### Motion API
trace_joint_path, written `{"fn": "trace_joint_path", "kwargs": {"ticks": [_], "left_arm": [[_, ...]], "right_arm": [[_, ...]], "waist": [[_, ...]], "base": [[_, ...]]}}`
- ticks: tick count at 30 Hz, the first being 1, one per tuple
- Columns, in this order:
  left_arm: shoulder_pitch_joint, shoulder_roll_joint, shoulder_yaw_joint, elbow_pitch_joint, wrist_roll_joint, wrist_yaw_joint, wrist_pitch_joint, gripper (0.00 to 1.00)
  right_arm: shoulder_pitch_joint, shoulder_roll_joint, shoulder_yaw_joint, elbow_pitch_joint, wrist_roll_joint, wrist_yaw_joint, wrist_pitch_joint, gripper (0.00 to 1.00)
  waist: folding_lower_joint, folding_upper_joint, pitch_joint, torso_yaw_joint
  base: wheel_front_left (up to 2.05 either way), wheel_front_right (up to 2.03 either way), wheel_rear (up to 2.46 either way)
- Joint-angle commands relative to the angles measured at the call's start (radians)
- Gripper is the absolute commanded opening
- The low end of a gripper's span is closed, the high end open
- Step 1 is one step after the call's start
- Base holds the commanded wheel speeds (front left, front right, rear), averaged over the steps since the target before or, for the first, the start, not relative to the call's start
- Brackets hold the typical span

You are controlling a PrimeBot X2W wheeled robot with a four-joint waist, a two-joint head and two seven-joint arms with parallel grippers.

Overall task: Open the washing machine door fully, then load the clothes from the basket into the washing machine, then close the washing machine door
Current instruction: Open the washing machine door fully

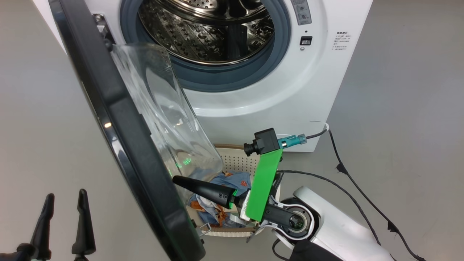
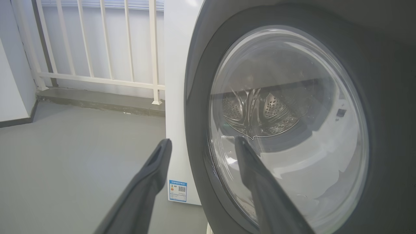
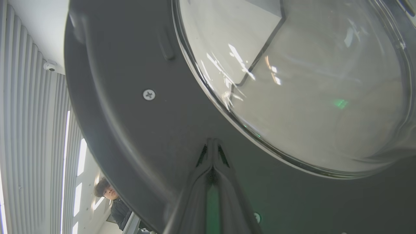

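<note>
Grey floor [image 1: 398, 90] all round, and the big white front-loading washing machine [image 1: 253, 105] stood with its steel drum [image 1: 203, 36] bared. Its round glossy black door [image 1: 119, 119] stood swung out (clear glass bowl [image 1: 163, 108] bulging towards the machine). The right gripper [image 1: 176, 179], fingers pinched together on nothing, had its tips against the door's inner rim. The left gripper [image 1: 66, 194] hovered spread wide on the door's outer side. Below the bowl sat the cream perforated plastic basket [image 1: 233, 159], blue clothes [image 1: 228, 181] inside.

Door [image 1: 119, 119] open, right hand [image 1: 175, 179] beside it
</note>
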Motion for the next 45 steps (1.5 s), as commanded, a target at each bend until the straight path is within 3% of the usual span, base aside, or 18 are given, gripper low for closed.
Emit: {"fn": "trace_joint_path", "kwargs": {"ticks": [1, 31, 39, 45], "left_arm": [[-0.021, 0.013, 0.03, -0.018, 0.006, -0.002, -0.006, 1.0], [-0.028, 0.002, 0.023, -0.016, 0.008, -0.002, -0.006, 1.0], [-0.014, 0.001, 0.039, -0.016, 0.01, -0.002, -0.006, 1.0], [-0.001, -0.002, 0.049, -0.019, 0.014, -0.002, -0.006, 1.0]], "right_arm": [[-0.001, 0.037, 0.022, -0.028, 0.013, 0.002, -0.009, 0.0], [-0.042, 0.037, 0.121, -0.031, 0.068, 0.002, -0.071, 0.0], [-0.044, 0.032, 0.097, -0.036, -0.037, 0.002, -0.077, 0.0], [-0.035, -0.039, 0.085, -0.097, -0.16, 0.002, -0.144, 0.0]], "waist": [[0.0, 0.0, 0.0, 0.003], [0.0, 0.0, -0.003, 0.032], [0.0, 0.0, -0.024, 0.005], [0.0, 0.0, -0.039, -0.019]], "base": [[0.0, 0.0, 0.0], [0.0, 0.0, 0.0], [0.0, 0.0, 0.0], [0.0, 0.0, 0.0]]}}
